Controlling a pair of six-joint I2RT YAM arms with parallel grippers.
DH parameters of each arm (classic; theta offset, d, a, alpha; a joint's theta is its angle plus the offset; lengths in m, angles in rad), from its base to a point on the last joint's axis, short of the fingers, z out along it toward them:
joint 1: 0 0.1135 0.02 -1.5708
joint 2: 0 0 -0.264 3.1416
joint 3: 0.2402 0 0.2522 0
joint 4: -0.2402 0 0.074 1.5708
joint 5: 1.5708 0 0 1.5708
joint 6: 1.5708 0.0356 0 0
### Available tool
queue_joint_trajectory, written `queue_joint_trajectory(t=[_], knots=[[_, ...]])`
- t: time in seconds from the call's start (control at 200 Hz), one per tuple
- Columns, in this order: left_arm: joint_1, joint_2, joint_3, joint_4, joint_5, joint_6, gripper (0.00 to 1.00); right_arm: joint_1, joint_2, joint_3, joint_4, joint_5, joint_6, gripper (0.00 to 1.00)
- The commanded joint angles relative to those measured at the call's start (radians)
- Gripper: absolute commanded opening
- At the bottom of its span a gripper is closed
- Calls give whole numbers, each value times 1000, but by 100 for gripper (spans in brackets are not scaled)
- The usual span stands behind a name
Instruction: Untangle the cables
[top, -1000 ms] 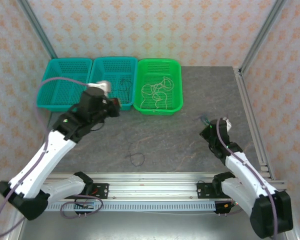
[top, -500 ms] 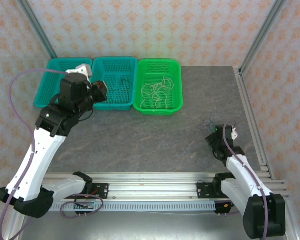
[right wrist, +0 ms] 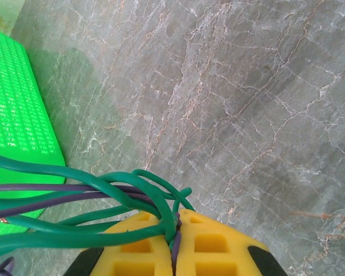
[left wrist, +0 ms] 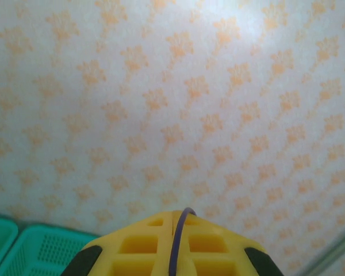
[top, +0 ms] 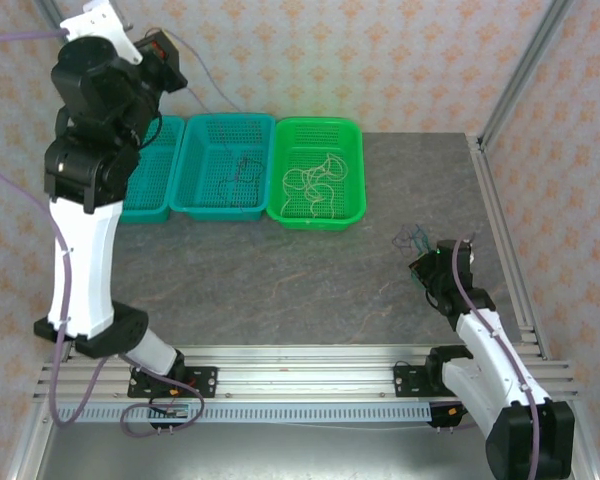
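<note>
1. Whitish cable [top: 313, 185]: thin, loosely looped and crossing itself, lying flat on the floor of the green basket [top: 320, 222].
2. Dark cable [top: 242, 165]: thin, a small irregular squiggle inside the middle teal basket [top: 220, 212].
3. Purple-and-green cable [right wrist: 103, 190]: green and purple strands in overlapping loops, pinched between the closed fingers of the right gripper [right wrist: 177, 221].
4. Thin purple strand [left wrist: 175, 247]: clamped in the closed left gripper [left wrist: 172, 217], raised high; in the top view it trails down toward the middle teal basket's far rim.

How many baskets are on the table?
3, in a row at the back: left teal basket, partly behind the left arm; middle teal basket; green basket on the right.
</note>
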Motion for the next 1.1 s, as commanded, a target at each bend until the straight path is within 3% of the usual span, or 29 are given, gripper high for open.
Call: queue_joint_trajectory(t=[0.0,0.285,0.546,0.711,0.816,1.006,1.096], knots=[[48,111,84,62,-31,58,0,-4,-26,34,-45,-12,-20,0],[176,327,91,31,170,17,0,-5,-76,47,-91,5,-56,0],[202,268,-351,152,159,1,0,-4,-73,51,-84,-1,-47,0],[202,278,-505,133,185,44,0,-4,-73,67,-100,-11,-51,0],[205,264,-573,141,229,30,15,-3,-76,78,-98,-53,-75,0],[231,124,-669,231,401,-61,56,-1,-122,88,-50,-168,-129,0],[231,34,-689,245,470,-99,70,2,-151,106,-44,-198,-168,0]])
